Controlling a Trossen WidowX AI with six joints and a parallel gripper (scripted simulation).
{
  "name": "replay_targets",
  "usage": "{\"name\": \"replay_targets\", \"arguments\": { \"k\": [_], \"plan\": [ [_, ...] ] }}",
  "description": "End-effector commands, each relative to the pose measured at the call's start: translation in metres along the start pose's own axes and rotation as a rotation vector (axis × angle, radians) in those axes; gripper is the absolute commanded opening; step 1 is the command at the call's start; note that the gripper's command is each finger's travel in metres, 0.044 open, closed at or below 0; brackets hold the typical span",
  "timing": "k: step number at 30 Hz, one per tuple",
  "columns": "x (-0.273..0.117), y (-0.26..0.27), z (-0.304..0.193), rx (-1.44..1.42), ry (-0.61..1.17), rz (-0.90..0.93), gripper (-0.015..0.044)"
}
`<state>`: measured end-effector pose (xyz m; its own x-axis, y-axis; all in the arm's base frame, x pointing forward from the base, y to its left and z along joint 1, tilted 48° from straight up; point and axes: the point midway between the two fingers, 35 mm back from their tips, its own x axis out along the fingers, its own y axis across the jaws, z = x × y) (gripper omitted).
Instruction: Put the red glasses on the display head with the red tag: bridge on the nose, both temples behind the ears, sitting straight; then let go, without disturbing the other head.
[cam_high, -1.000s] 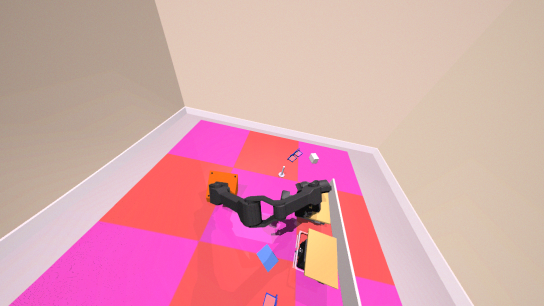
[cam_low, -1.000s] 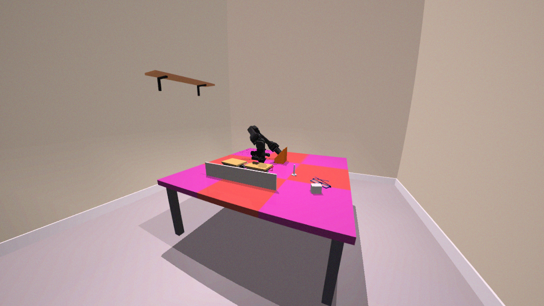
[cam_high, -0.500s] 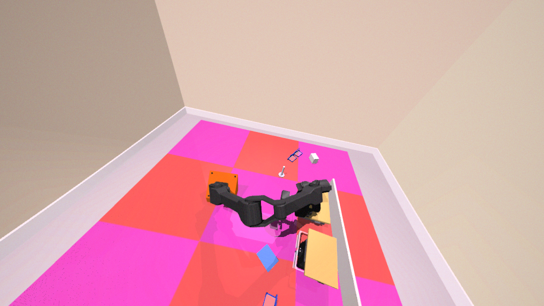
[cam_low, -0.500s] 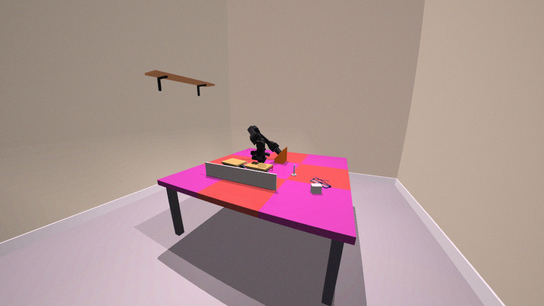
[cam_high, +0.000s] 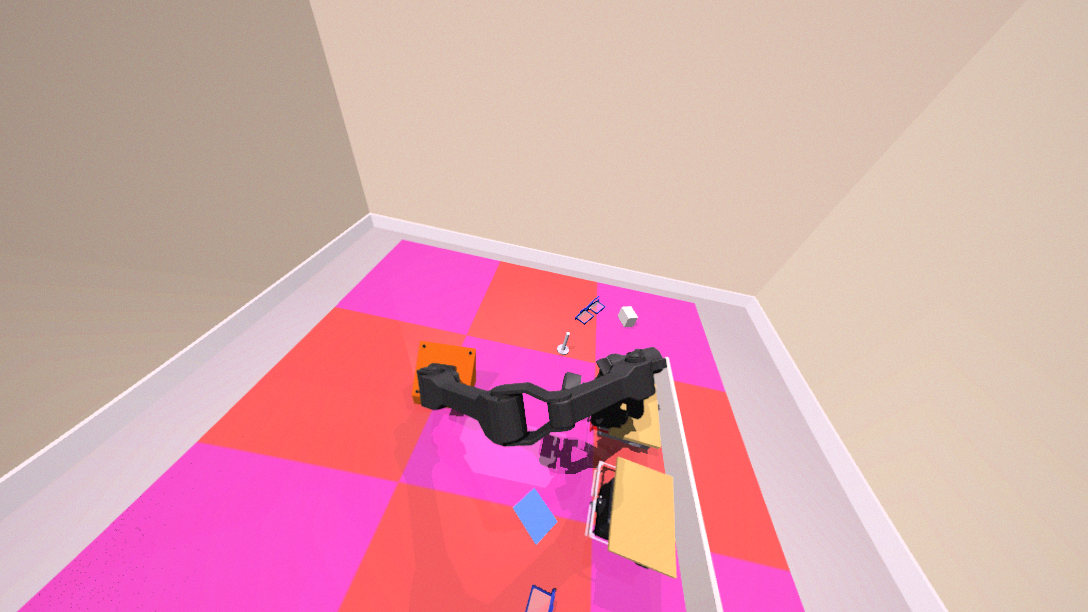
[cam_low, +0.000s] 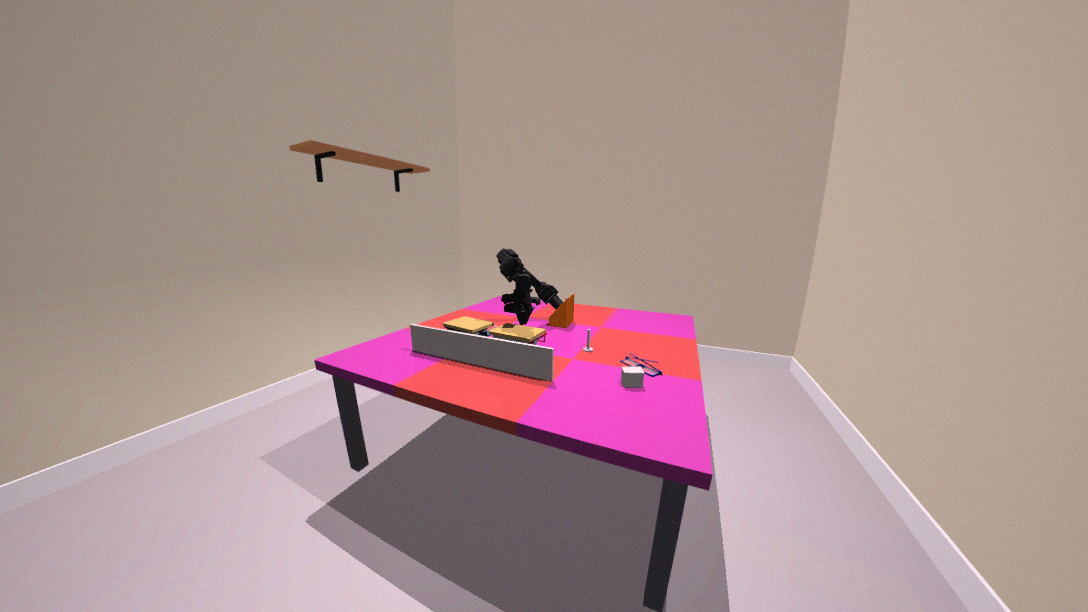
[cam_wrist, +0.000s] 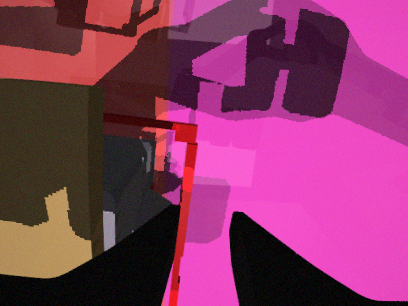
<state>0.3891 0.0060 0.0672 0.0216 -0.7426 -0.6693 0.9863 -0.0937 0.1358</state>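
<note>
Okay, nearest the wrist camera, the pincer (cam_high: 617, 414) (cam_low: 523, 320) (cam_wrist: 206, 217) is released: fingers a little way apart, clamping nothing. One red bar of the red glasses (cam_low: 544, 337) (cam_wrist: 189, 172) runs through that gap, closer to the finger on the picture's left. The glasses are at the tan-topped display head (cam_high: 651, 422) (cam_low: 524, 333) (cam_wrist: 30, 255), one bar reaching back alongside it, but I can't tell if the bridge is on the nose or both temples are hooked. Can't make out the red tag either.

Handling-wise, I'd guess light, stiff plastic, slick enough to twist in a pinch, with the thin temples the fragile bit. If it needs a nudge, I'd go for the middle of the front near the bridge, gently, never a temple tip. Otherwise back straight out, since a finger brushing that bar could drag it crooked.

Further off on the bench (cam_high: 289, 380) (cam_low: 608, 430) (cam_wrist: 320, 190), the other display head (cam_high: 646, 510) (cam_low: 469, 324) is upright and well worth steering around. Past that lot, blue glasses (cam_high: 589, 310) (cam_low: 642, 366) lie near a white block (cam_high: 627, 315) (cam_low: 632, 377)
</note>
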Motion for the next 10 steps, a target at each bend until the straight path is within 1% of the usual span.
{"name": "replay_targets", "arguments": {
  "k": [1,7,10],
  "plan": [
    [-0.007,-0.023,-0.002,-0.004,0.003,-0.003,0.0107],
    [-0.008,-0.030,-0.002,-0.004,0.003,-0.003,0.0107],
    [-0.015,-0.044,-0.002,-0.005,0.004,-0.004,0.0107]
  ]
}}
